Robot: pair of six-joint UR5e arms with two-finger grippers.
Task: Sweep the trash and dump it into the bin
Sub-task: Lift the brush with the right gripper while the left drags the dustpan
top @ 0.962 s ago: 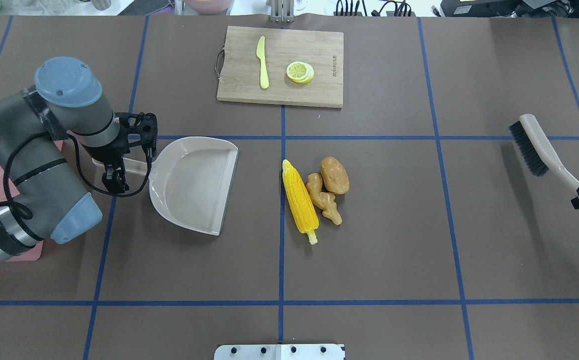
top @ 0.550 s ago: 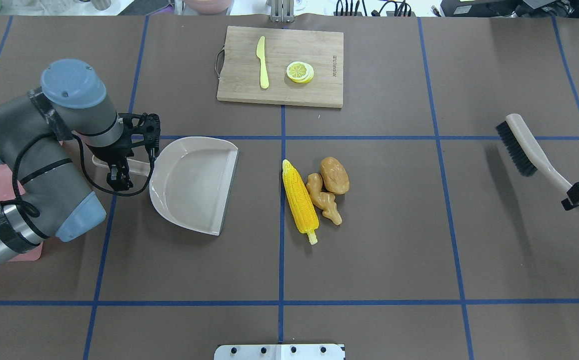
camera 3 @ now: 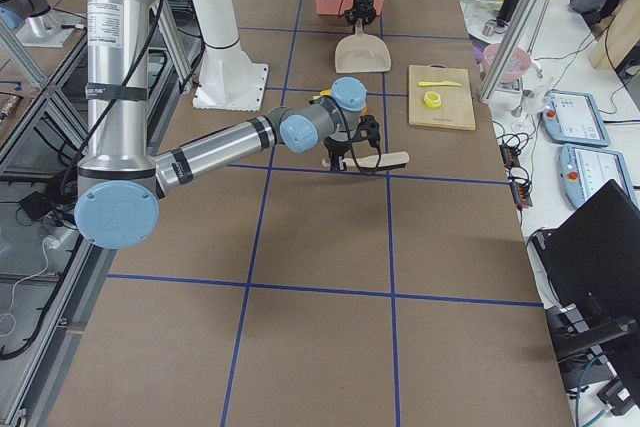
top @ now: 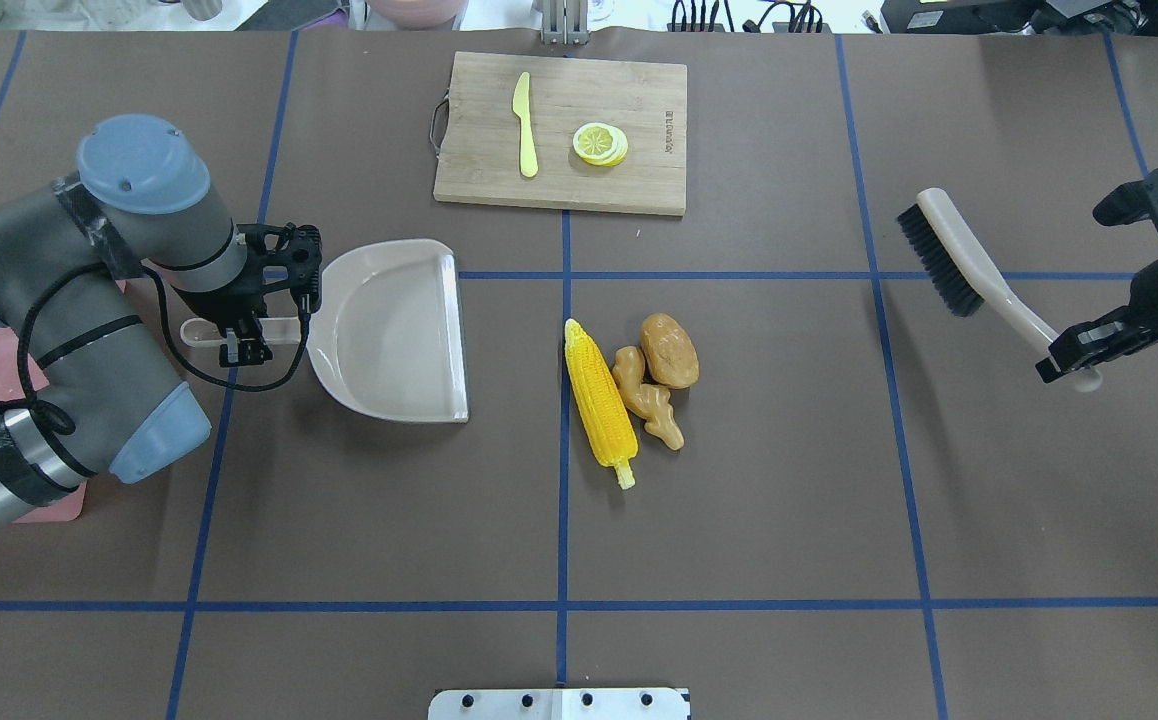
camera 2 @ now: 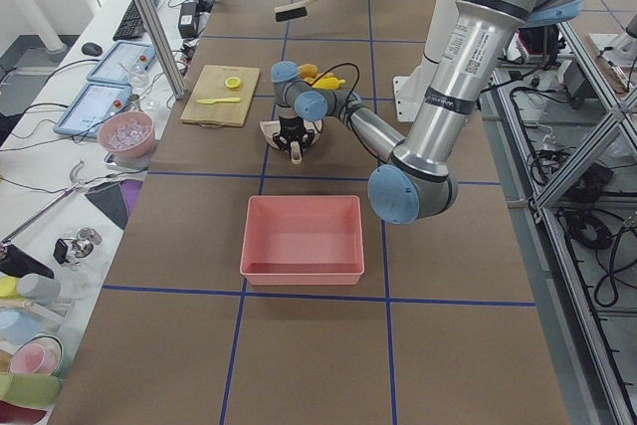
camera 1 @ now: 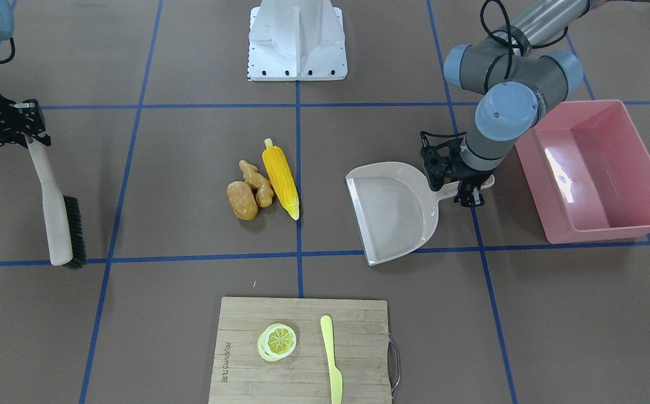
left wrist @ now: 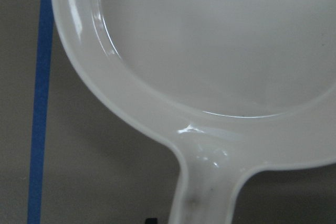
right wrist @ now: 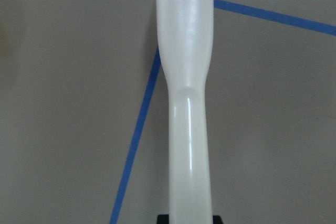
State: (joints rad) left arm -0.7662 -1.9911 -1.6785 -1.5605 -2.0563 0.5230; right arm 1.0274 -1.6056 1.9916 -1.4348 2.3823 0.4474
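Left gripper point(top: 239, 335) closing on dustpan point(top: 389, 330) handle, bin point(camera 1: 600, 168) beside that arm; right gripper point(top: 1074, 355) clamped on brush point(top: 949, 255) handle. Corn point(top: 599, 400), ginger point(top: 647, 395), potato point(top: 669, 350) mid-table between them. Risk: pan well apart, a fast sweep rolls potato past its lip

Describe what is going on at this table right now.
The left gripper is closing on the handle of the beige dustpan, whose open edge faces the corn cob, ginger root and potato. The right gripper holds a brush on their far side. Nothing is swept yet, and the pink bin holds none of them.
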